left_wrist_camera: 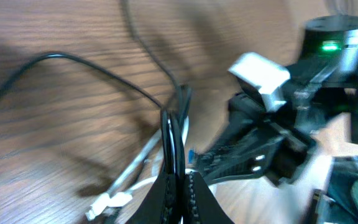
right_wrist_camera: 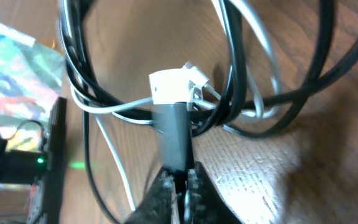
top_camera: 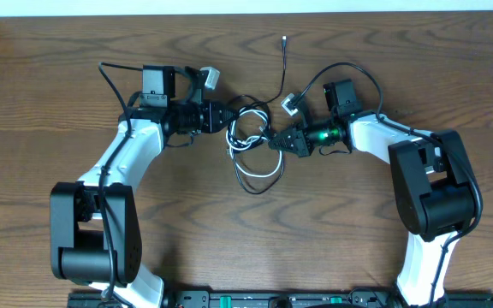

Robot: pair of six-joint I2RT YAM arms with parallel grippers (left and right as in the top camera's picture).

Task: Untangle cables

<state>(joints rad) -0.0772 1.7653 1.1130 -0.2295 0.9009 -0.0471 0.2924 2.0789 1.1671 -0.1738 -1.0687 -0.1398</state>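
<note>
Cables (top_camera: pixel 245 141) overhead: bunched centre-frame, between both claws; left gripper (top_camera: pixel 228 118) at tangle's 10 o'clock, right gripper (top_camera: pixel 274 143) at 3 o'clock, about equally near. Left wrist: jaws clamped on black strands (left_wrist_camera: pixel 169 137), running off toward 12. Right wrist: jaws pinched shut on grey plug (right_wrist_camera: pixel 171 127), loops fanning toward 12. Likely separation axis: 9 to 3.

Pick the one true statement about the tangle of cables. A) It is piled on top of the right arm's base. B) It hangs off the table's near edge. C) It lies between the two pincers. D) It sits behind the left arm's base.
C: in the overhead view the cables lie in loose loops with the left pincer on one side and the right pincer on the other, each shut on a strand.
</note>
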